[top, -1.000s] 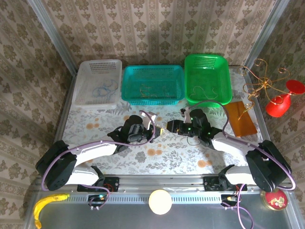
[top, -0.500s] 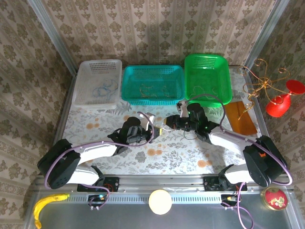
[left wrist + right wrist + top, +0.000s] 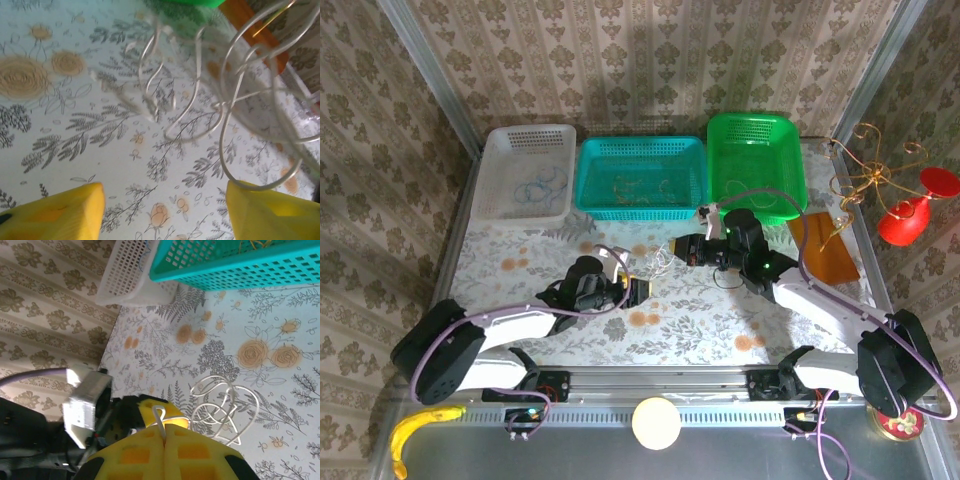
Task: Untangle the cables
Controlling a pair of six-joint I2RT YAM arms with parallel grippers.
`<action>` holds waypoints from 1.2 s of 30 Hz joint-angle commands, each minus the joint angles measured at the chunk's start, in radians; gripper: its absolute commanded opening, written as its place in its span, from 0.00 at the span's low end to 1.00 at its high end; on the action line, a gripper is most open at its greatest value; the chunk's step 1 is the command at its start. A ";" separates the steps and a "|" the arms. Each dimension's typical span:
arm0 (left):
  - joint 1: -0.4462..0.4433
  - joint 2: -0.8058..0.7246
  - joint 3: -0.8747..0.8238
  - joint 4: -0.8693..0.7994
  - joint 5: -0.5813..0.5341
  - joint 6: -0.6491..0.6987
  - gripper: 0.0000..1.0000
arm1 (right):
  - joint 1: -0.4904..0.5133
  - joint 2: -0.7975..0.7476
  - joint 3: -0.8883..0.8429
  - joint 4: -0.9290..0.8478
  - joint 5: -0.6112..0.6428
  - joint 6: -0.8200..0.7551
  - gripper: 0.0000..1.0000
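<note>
Since the earlier frame the left end effector (image 3: pixel 638 290) has let go and drawn back toward its own base, while the right end effector (image 3: pixel 677 250) has pulled away toward the baskets, so a gap now lies between them. The left one's yellow fingers (image 3: pixel 55 212) stand wide apart with nothing between them. The right one's yellow pads (image 3: pixel 145 440) are pressed together on one strand of the pale white wire cable (image 3: pixel 655 266), a loose bundle of thin loops; whether it is one piece or several I cannot tell. The bundle trails from the right end effector's tips down and across toward the left end effector, its long axis running along the line between the two, and it sits just ahead of the left one's open fingers, over the floral-printed surface (image 3: pixel 520 260). The right arm has the hold; the left is the free one and near enough to take the far loops. Just beyond the right end effector sits the green plastic basket (image 3: pixel 790 150), with a teal plastic basket (image 3: pixel 640 148) and a white plastic basket (image 3: pixel 500 160) farther to its left. Patterned wallpaper closes the cell on three sides, and a gold curly wire stand (image 3: pixel 865 178) rises at the surface's right edge.
</note>
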 commanded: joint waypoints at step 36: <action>-0.018 0.179 0.139 0.215 0.088 -0.015 0.87 | 0.054 0.005 0.002 0.003 0.032 0.021 0.00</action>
